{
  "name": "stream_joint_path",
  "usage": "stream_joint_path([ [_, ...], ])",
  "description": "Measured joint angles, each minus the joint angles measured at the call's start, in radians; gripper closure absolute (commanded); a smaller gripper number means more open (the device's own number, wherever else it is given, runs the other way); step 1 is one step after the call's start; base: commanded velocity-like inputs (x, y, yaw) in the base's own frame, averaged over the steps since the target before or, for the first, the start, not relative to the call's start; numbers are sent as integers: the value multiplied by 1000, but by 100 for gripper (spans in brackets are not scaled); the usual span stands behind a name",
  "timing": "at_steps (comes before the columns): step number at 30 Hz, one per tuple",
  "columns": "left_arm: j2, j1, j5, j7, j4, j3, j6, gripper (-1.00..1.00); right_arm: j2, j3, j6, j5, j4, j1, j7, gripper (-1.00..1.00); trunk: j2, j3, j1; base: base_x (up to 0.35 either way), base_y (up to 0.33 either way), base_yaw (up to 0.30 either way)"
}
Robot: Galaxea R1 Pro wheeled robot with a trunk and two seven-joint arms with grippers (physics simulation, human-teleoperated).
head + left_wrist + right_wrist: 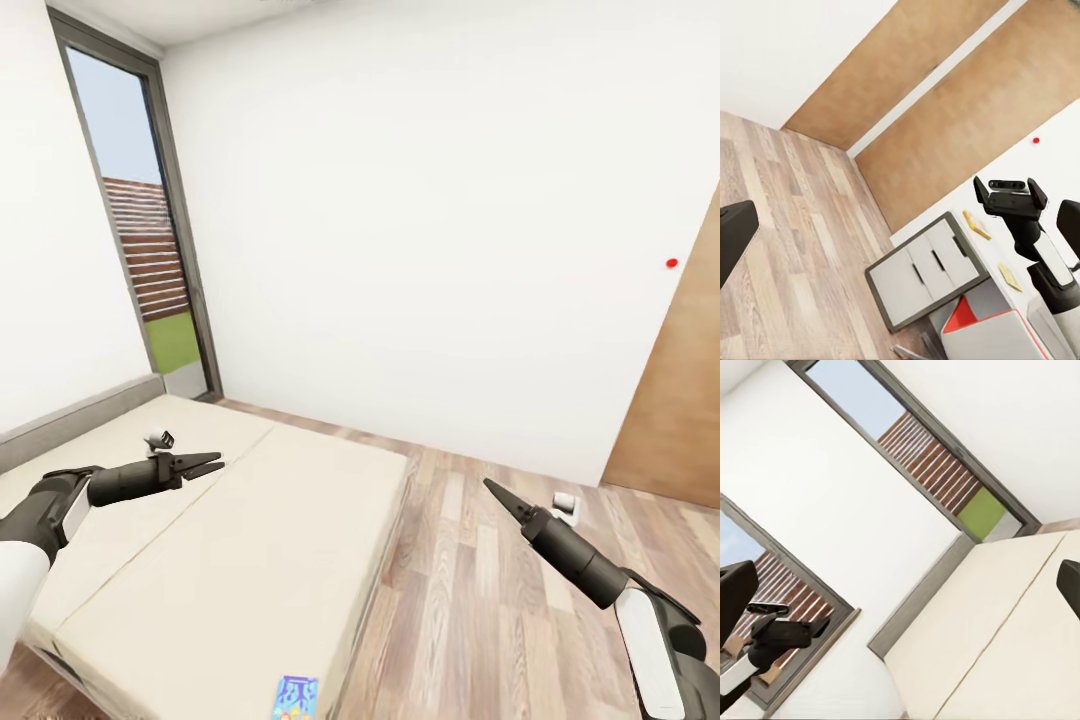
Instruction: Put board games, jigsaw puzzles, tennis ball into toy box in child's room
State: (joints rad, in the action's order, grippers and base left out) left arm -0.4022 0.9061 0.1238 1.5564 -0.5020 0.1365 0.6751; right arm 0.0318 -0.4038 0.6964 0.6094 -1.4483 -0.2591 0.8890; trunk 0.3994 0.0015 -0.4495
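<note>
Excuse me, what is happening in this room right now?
The robot stands by the bed with both arms held out and nothing in either one. The left gripper hovers over the mattress with its jaws wide open; the right gripper hangs over the wood floor, also open. A small blue board game lies at the bed's near edge, untouched.

Bed [250, 540]: matt beige cloth, smooth, grey frame. Floor [480, 600]: wood planks, slight sheen. Walls [420, 200]: plain matt white. Door [680, 400]: smooth brown wood. Game [296, 697]: glossy printed card. Arms: matt black & white plastic.
</note>
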Motion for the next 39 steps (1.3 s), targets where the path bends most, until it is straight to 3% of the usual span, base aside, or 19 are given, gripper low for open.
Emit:
stream_joint_path([
  [24, 6, 0, 0, 0, 0, 0, 0, -100, 2, -1, 0, 0, 0, 0, 4, -100, 0, 23, 0, 5, -53, 242],
  [39, 16, 0, -2, 0, 0, 0, -7, -100, 4, 0, 0, 0, 0, 0, 3, -100, 0, 26, 0, 69, -29, 36],
])
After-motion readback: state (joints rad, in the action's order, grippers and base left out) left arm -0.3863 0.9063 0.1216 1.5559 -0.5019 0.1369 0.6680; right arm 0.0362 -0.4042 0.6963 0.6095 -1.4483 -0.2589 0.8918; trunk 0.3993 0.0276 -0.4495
